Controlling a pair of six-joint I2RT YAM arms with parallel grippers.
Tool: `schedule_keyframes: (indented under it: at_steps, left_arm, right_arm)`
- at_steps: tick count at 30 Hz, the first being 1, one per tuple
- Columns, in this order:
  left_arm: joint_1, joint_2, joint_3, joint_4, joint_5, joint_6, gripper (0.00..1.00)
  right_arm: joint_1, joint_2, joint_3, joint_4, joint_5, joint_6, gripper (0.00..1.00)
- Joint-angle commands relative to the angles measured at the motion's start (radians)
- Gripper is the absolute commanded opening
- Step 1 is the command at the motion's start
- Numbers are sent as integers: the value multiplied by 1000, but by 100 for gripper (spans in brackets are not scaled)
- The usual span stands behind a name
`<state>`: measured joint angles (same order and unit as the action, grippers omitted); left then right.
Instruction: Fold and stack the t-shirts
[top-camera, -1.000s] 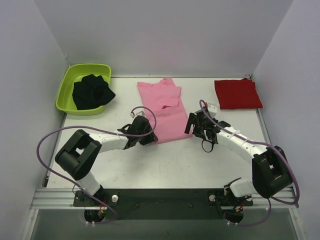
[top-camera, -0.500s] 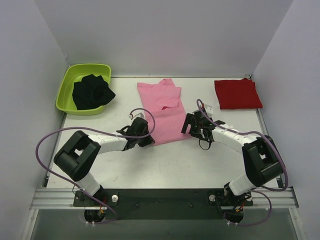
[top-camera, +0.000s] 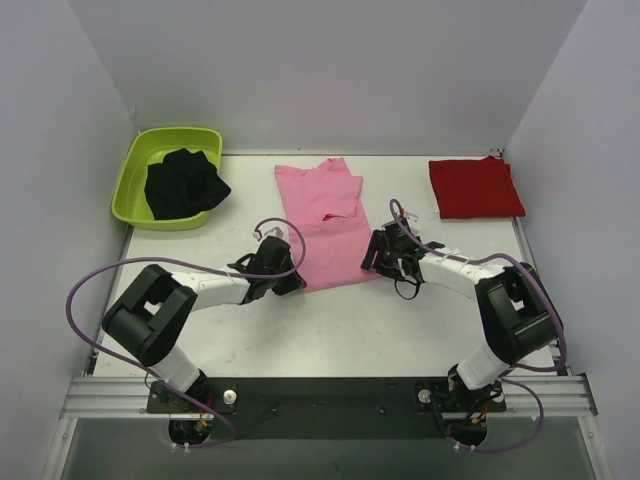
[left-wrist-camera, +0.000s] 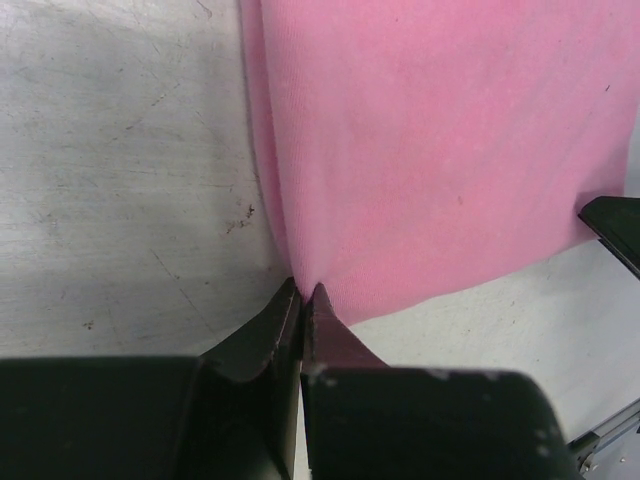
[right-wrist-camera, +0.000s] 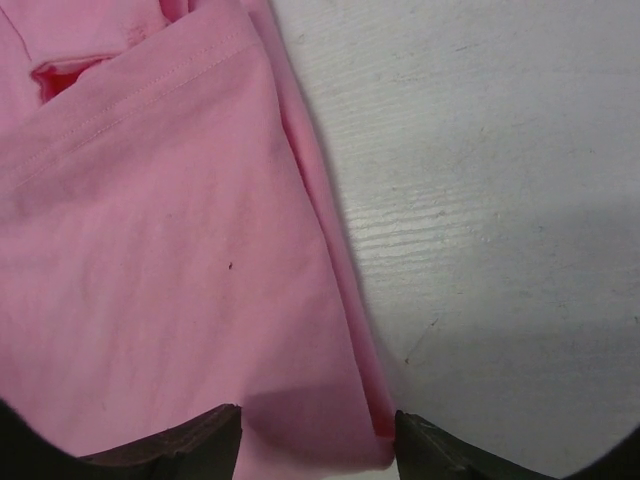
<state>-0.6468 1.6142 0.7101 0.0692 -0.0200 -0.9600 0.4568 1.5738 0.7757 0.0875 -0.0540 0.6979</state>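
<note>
The light pink t-shirt (top-camera: 328, 222) lies folded lengthwise in the middle of the table. My left gripper (top-camera: 291, 281) is at its near left corner, shut on the hem; the left wrist view shows the jaws pinching the pink cloth (left-wrist-camera: 420, 150) at its corner. My right gripper (top-camera: 374, 255) is at the near right corner, open, its fingers straddling the pink corner (right-wrist-camera: 200, 300) in the right wrist view. The deep red t-shirt (top-camera: 475, 187) lies folded at the back right, apart from both grippers.
A lime green tub (top-camera: 135, 182) holding a dark crumpled cloth (top-camera: 183, 183) stands at the back left. White walls enclose the table on three sides. The arm bases and a metal rail (top-camera: 320, 397) sit at the near edge.
Both arms have crept left and slightly toward the near edge, at the near corners of the pink shirt. The near end of the pink shirt has shifted slightly left; the red shirt and the tub have not moved.
</note>
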Motion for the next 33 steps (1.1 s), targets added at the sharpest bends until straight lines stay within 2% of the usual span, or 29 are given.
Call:
schedule_keyframes:
  at_steps: [1,3,7,18,23,29,31,33]
  left_arm:
    - [16,-17,-31,-11,2,21,0]
    - [25,-27,-37,-9,6,21,0]
    - [39,-45,-57,-6,9,23,0]
    - [62,-62,-92,18,20,23,0]
    - [64,-53,-92,27,20,17,0]
    - [64,-48,-95,32,20,17,0]
    - [67,-50,-100,37,20,17,0]
    - [70,-51,-106,41,20,17,0]
  right_arm:
    - [-4,25,-9,14,-4,5,55]
    - [-4,26,-9,11,-6,5,49]
    - [-4,32,-12,3,-6,3,44]
    - [6,38,-19,-11,0,3,43]
    - [62,49,-18,-8,19,17,41]
    - [83,68,-27,-2,28,32,31]
    - [86,68,-36,0,28,37,23]
    - [85,66,-41,-2,29,41,6]
